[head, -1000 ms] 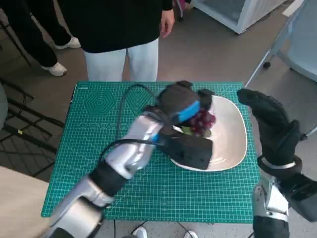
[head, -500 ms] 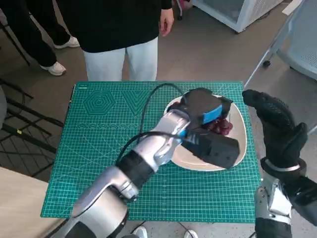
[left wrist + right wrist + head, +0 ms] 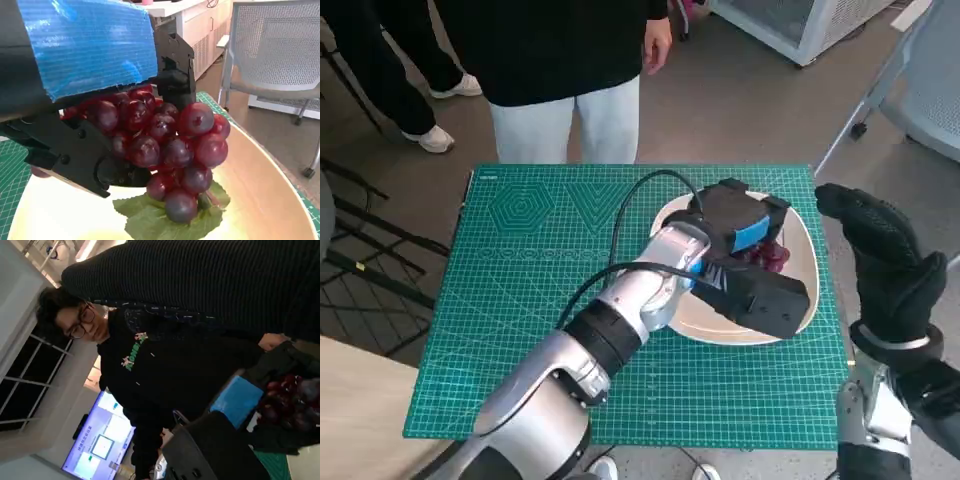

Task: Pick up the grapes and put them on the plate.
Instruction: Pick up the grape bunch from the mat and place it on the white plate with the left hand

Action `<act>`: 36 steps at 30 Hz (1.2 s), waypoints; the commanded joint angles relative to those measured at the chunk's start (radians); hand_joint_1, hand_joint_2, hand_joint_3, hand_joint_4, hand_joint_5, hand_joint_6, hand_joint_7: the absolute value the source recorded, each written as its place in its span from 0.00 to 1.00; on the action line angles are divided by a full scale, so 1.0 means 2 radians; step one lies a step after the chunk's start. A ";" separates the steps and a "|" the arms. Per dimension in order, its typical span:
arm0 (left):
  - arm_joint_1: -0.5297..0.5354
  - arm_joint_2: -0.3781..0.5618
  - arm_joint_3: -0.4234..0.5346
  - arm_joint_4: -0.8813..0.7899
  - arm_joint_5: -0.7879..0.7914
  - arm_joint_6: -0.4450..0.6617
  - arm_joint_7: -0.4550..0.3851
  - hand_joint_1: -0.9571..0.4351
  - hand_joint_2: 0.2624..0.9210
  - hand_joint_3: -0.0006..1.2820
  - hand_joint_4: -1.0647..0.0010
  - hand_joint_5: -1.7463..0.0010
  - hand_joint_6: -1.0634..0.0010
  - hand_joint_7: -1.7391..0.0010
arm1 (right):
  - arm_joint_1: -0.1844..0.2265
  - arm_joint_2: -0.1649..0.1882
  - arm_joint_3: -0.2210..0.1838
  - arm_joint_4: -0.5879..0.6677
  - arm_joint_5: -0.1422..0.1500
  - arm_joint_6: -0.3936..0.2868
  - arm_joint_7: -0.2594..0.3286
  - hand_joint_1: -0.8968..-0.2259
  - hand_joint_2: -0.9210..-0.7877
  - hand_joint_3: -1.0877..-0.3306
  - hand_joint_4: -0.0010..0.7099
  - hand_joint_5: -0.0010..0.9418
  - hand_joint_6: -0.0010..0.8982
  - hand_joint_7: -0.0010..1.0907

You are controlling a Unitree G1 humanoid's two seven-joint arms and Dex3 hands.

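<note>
A bunch of dark red grapes (image 3: 766,255) with green leaves (image 3: 170,220) is over the white plate (image 3: 802,240), gripped by my left hand (image 3: 735,230). The left wrist view shows the grapes (image 3: 165,145) between the black fingers (image 3: 70,155), the lowest berries and leaves at the plate (image 3: 260,200) surface. My right hand (image 3: 880,262), in its black glove, stands raised beside the plate's right edge, holding nothing, fingers extended. The right wrist view catches the grapes (image 3: 290,400) and the blue tape of the left hand (image 3: 237,400).
The green cutting mat (image 3: 530,260) covers the table. A person (image 3: 560,60) in a black top and white trousers stands at the far edge; the same person (image 3: 165,360) fills the right wrist view. A chair (image 3: 920,90) is at the back right.
My left hand carried the grapes rightward from the plate's left part to over its middle and has since nearly stopped. The right hand shifted slightly right.
</note>
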 commanded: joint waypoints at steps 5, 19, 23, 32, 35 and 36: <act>-0.008 0.001 0.004 0.006 -0.011 -0.011 0.016 0.69 1.00 0.31 0.74 0.09 0.73 0.11 | 0.008 0.003 0.001 0.007 -0.005 0.003 -0.007 0.50 0.00 0.48 0.23 0.00 0.00 0.30; 0.000 0.009 0.028 0.009 -0.064 -0.039 -0.036 0.47 0.83 0.05 0.94 0.91 0.84 0.96 | 0.002 0.004 0.001 0.016 -0.008 0.000 -0.008 0.49 0.00 0.48 0.23 0.00 0.00 0.30; 0.005 0.018 0.024 0.009 -0.061 -0.066 -0.026 0.30 0.89 0.03 0.99 0.98 0.87 0.99 | 0.001 0.004 0.002 0.017 -0.009 0.000 -0.008 0.49 0.00 0.48 0.23 0.00 0.00 0.30; 0.026 0.040 0.041 0.009 -0.076 -0.123 0.010 0.18 1.00 0.13 1.00 1.00 0.85 0.99 | -0.001 0.006 0.003 0.019 -0.010 -0.001 -0.008 0.49 0.00 0.49 0.23 0.00 0.00 0.30; 0.038 0.053 0.053 0.003 -0.088 -0.138 0.015 0.17 1.00 0.18 1.00 1.00 0.85 0.99 | -0.001 0.006 0.002 0.019 -0.010 -0.001 -0.008 0.49 0.00 0.49 0.23 0.00 0.00 0.31; 0.042 0.058 0.058 0.001 -0.093 -0.144 0.017 0.16 1.00 0.21 1.00 1.00 0.85 0.99 | -0.001 0.006 0.002 0.019 -0.010 -0.001 -0.007 0.49 0.00 0.49 0.23 0.00 0.00 0.31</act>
